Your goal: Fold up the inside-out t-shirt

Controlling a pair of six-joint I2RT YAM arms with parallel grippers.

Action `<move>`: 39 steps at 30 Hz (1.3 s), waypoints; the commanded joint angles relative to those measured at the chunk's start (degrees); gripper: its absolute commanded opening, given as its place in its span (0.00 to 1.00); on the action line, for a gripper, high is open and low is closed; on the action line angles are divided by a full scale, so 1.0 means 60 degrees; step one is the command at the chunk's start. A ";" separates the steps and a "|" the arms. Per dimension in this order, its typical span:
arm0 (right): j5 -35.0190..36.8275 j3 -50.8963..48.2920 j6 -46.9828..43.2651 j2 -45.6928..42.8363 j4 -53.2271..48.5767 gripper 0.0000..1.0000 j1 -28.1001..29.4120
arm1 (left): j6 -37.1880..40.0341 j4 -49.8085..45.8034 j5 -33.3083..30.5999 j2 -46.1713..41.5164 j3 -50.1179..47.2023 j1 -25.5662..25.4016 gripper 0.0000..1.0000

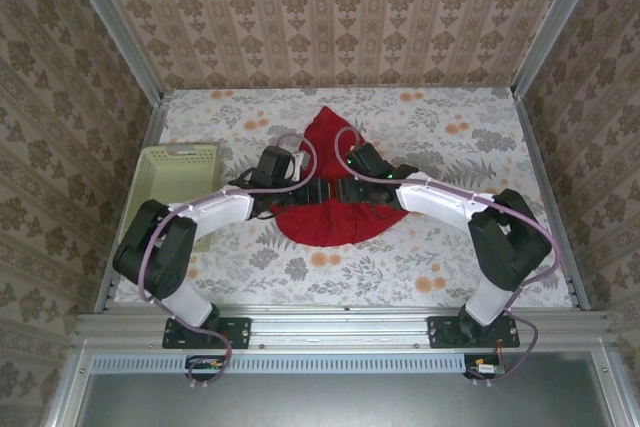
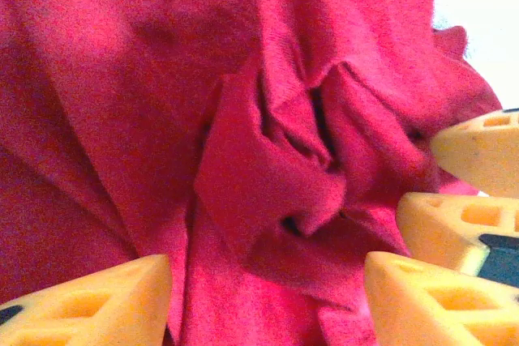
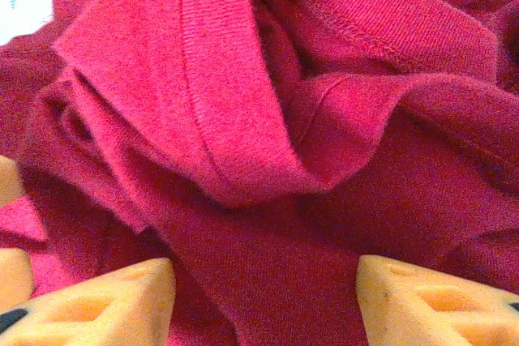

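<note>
Red t-shirt (image 1: 328, 222) lies bunched in deep, soft folds.

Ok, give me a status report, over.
Left pincer and right pincer open, close together at the cloth. Red t-shirt bunched up, not yet folded. Green basket at left, apart from the shirt.

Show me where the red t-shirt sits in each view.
Top external: t-shirt, middle of the table.
Left wrist: t-shirt bunched beyond the orange fingers.
Right wrist: t-shirt, folds and seams close up.
Shared landmark: left gripper and right gripper facing each other over it.
</note>
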 commanded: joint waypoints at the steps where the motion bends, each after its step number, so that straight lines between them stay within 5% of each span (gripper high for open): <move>1: 0.0729 0.0431 -0.0292 0.0217 -0.0433 0.47 0.0003 | -0.0445 0.0885 0.0775 0.0595 0.0542 0.0009 0.56; 6: 0.1484 0.0386 -0.0505 -0.0148 -0.0670 0.02 -0.0096 | -0.0416 0.0871 0.0995 0.0970 0.0864 0.0009 0.31; 12: 0.1492 -0.0645 -0.0473 -0.1825 -0.0722 0.00 -0.0826 | -0.0037 0.0540 0.0858 0.0067 0.0413 -0.0005 0.00; 20: -0.0585 -0.2448 0.0022 -0.4444 -0.0488 0.00 -0.2571 | 0.0344 0.1037 0.0966 -0.2485 -0.1278 -0.0111 0.00; 24: -0.0874 -0.2470 -0.0054 -0.4076 -0.0353 0.00 -0.2627 | 0.0570 0.0829 0.1413 -0.3241 -0.1134 -0.0814 0.00; 28: -0.0467 -0.2009 -0.0023 -0.2912 -0.0362 0.01 -0.2775 | 0.0982 -0.0169 0.0576 -0.3037 -0.0639 -0.1124 0.00; 35: 0.1330 -0.0937 -0.1094 -0.2350 -0.1814 0.34 -0.2517 | 0.0386 -0.1715 0.0216 -0.0745 0.0561 0.0029 0.00; 39: 0.0357 -0.1142 -0.1703 -0.3802 -0.2019 0.48 -0.2042 | 0.0733 -0.2505 0.0019 -0.0654 0.0857 -0.0077 0.33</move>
